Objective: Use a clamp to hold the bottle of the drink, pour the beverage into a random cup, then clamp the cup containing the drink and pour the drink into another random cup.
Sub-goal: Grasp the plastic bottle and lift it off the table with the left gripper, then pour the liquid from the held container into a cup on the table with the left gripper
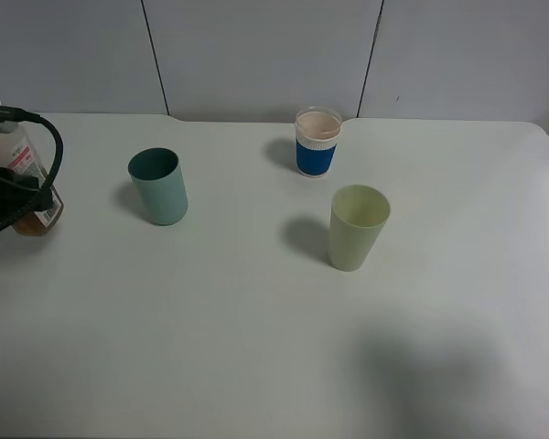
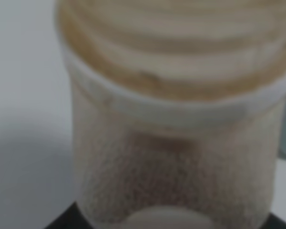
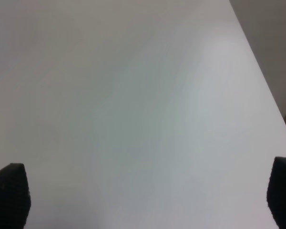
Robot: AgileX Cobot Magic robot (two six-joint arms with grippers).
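Left arm: comes in low at the tabletop's [image 1: 256, 347] left edge, black cable [image 1: 48, 137] looping over it.
Right arm: outside the high view, hanging over bare tabletop.
Count: one bottle [image 1: 26, 160], brown beverage [image 1: 38, 222] in its base; three cups, namely a teal tumbler [image 1: 160, 187] left of centre, a blue cup [image 1: 317, 143] near the far edge, and a yellow-green tumbler [image 1: 357, 227] right of centre.
Left tool [image 1: 14, 194]: pinched tight on the bottle.
Right tool [image 3: 145, 195]: spread wide, holding nothing.

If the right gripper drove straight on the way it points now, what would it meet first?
Probably just the bare white table. Ahead of the right gripper, jaws wide open, its wrist view shows nothing else in that line, though depth is hard to judge.
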